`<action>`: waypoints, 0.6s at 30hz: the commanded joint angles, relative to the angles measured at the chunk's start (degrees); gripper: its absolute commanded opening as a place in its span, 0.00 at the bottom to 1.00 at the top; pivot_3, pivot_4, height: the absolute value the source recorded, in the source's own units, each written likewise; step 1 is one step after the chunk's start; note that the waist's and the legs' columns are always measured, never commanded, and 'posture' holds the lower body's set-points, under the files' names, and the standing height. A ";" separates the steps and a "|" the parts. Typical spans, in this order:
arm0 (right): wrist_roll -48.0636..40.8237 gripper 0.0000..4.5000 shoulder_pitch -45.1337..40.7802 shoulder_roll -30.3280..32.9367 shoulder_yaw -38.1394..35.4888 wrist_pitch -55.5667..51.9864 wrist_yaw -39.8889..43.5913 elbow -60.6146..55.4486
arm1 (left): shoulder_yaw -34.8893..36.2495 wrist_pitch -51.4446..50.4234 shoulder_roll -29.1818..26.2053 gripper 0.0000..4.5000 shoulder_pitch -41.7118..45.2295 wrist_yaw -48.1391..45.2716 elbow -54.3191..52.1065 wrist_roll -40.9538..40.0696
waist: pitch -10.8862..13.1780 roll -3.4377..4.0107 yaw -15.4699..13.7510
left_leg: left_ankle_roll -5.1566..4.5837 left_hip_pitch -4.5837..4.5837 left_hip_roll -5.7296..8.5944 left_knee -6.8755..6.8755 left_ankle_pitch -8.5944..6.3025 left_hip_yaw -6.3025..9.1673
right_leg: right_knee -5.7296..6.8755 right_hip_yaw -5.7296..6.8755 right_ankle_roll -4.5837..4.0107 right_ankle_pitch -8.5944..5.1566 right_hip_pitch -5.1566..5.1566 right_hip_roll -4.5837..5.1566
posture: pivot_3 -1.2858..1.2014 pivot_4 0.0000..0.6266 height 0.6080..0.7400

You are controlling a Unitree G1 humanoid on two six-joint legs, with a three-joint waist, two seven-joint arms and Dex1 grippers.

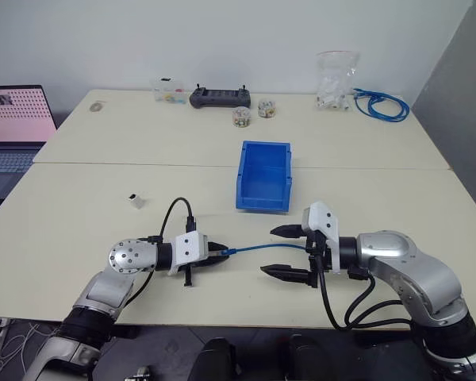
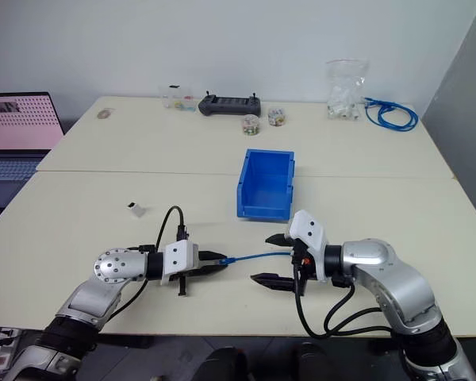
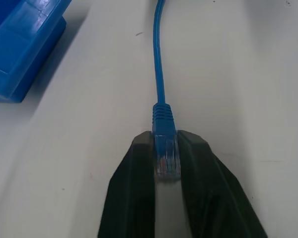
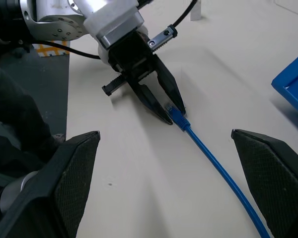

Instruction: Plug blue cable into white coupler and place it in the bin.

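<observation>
The blue cable [image 1: 266, 248] lies low over the table's near part, between my two grippers. My left gripper [image 1: 222, 254] is shut on the cable's clear plug [image 3: 167, 153], which sits pinched between the two black fingers. The cable runs from there to the right and passes between the wide-apart fingers of my right gripper [image 1: 284, 252], which is open and holds nothing. The white coupler [image 1: 136, 201] stands alone on the table, to the left of and beyond my left gripper. The bin [image 1: 263, 203] stands empty just beyond the grippers, near the table's middle.
Along the table's far edge are a black controller [image 1: 220, 98], two small jars [image 1: 240, 117], a clear box [image 1: 168, 91], a plastic bag [image 1: 335, 79] and a coiled bundle of blue cable [image 1: 381, 103]. A laptop [image 1: 12, 127] stands at the far left.
</observation>
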State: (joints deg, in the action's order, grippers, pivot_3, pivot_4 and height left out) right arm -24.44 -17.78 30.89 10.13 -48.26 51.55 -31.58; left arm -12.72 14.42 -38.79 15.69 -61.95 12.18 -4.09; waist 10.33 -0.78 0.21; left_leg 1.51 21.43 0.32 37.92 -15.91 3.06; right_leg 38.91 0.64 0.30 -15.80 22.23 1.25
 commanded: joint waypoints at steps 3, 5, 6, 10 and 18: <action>-4.55 1.00 2.35 1.70 -5.00 -0.30 -1.70 -4.69 | -2.03 -5.65 -0.95 0.05 -1.26 -1.03 0.47 1.98 | -0.02 0.00 0.06 | 0.00 0.00 0.00 0.00 0.00 -0.01 | 0.00 -0.01 0.00 0.00 0.00 0.00 | 0.52 0.24 1.00; -6.89 1.00 4.07 2.17 -6.70 -0.83 -1.88 -6.58 | -1.83 -10.24 -0.10 0.05 -0.71 -1.96 -2.57 -0.78 | -0.02 -0.01 -0.02 | 0.00 0.02 0.00 0.00 0.00 0.00 | 0.00 -0.01 0.00 0.00 0.00 0.00 | 0.52 0.24 1.00; -8.07 1.00 5.32 2.61 -7.43 -0.95 -1.96 -7.88 | -1.65 -13.59 0.37 0.05 -0.31 -2.54 -4.65 -2.64 | -0.02 -0.01 -0.03 | 0.00 0.03 0.00 0.00 0.00 0.01 | -0.01 0.01 0.01 -0.01 -0.01 0.00 | 0.52 0.24 1.00; -12.19 1.00 9.70 3.70 -9.62 -1.58 -2.68 -12.33 | -0.38 -28.43 2.38 0.05 2.68 -3.98 -12.23 -11.15 | 0.03 -0.07 -0.08 | 0.00 0.15 0.03 0.01 0.00 0.07 | -0.04 0.06 0.07 -0.04 0.04 0.00 | 0.52 0.24 1.00; -24.32 1.00 14.15 2.37 -15.62 -6.83 -9.91 -14.52 | 6.56 -56.02 7.39 0.05 10.25 -1.76 -19.43 -30.16 | 0.24 -0.42 0.33 | 0.00 0.35 0.01 0.04 0.00 0.19 | -0.07 0.14 0.07 -0.04 0.16 -0.02 | 0.52 0.24 1.00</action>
State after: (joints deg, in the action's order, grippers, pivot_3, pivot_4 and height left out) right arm -44.67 -3.73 34.02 -3.16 -54.08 43.94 -44.40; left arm -9.15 -35.93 -32.00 24.77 -64.67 -4.77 -28.90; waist 10.57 -1.20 0.53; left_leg 1.51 21.76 0.33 37.94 -15.91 3.25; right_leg 38.85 0.76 0.37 -15.85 22.39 1.22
